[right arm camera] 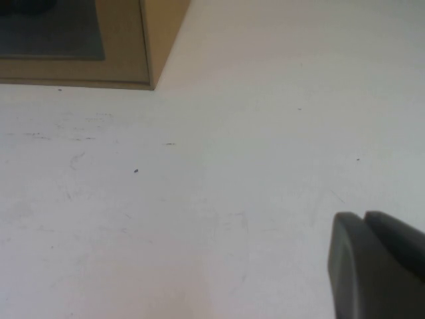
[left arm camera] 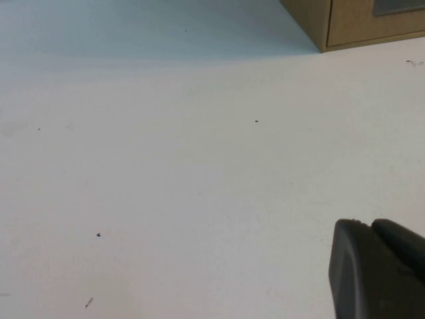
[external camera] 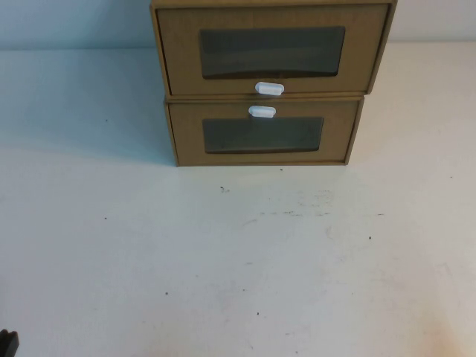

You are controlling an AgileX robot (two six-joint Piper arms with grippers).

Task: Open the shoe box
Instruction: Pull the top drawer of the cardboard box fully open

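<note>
Two brown cardboard shoe boxes stand stacked at the back of the table, each with a dark window in its front. The upper box (external camera: 271, 48) has a white handle (external camera: 269, 88) at the bottom of its front. The lower box (external camera: 264, 132) has a white handle (external camera: 262, 111) at the top of its front. Both fronts are closed. My left gripper (left arm camera: 367, 224) is shut, low over the bare table, far in front of the boxes on the left; a corner of the lower box (left arm camera: 358, 23) shows there. My right gripper (right arm camera: 364, 216) is shut over the table to the right, with the lower box's corner (right arm camera: 149, 40) ahead.
The white table (external camera: 238, 253) stretches wide in front of the boxes, with small dark specks and scuff marks. A pale wall rises behind the boxes. A dark bit of my left arm (external camera: 7, 343) shows at the front left edge.
</note>
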